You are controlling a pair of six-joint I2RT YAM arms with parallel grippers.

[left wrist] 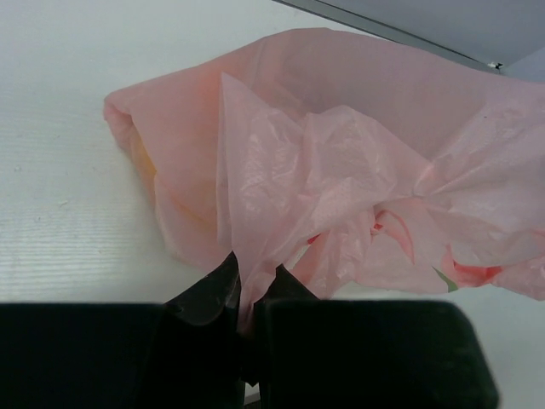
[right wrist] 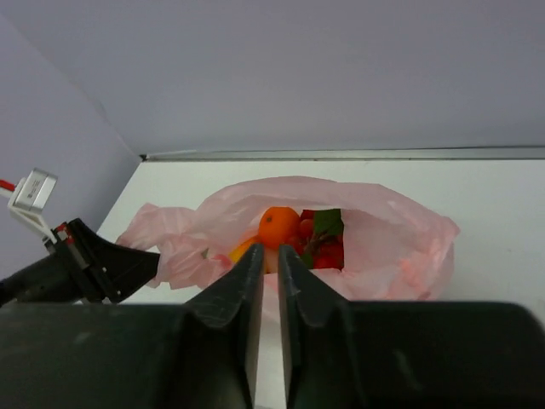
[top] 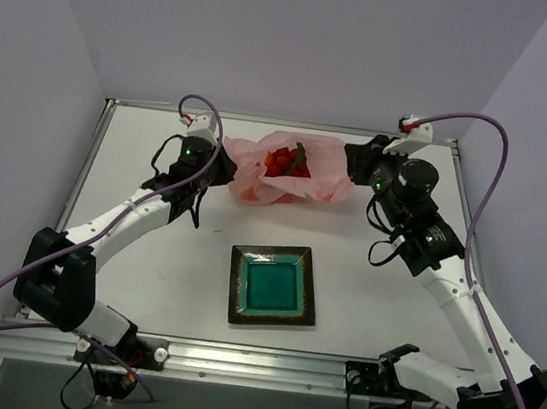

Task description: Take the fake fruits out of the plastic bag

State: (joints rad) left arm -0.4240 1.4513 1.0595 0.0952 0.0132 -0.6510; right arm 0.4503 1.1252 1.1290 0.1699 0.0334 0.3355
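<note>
We find the left pincer [left wrist: 253, 277] clamping the bag [left wrist: 341, 128], the right pincer [right wrist: 270, 251] narrow and empty; a hard tug could scatter the fruits [right wrist: 298, 237].

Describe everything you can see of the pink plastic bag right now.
The plastic bag is thin, crinkly, translucent pink film, slumped at the far middle of the white table. Its mouth gapes open, showing an orange, red fruits and a green leaf inside. The left gripper is shut on a bunched fold at its left side. The right gripper is well clear of the bag, holding nothing.
</note>
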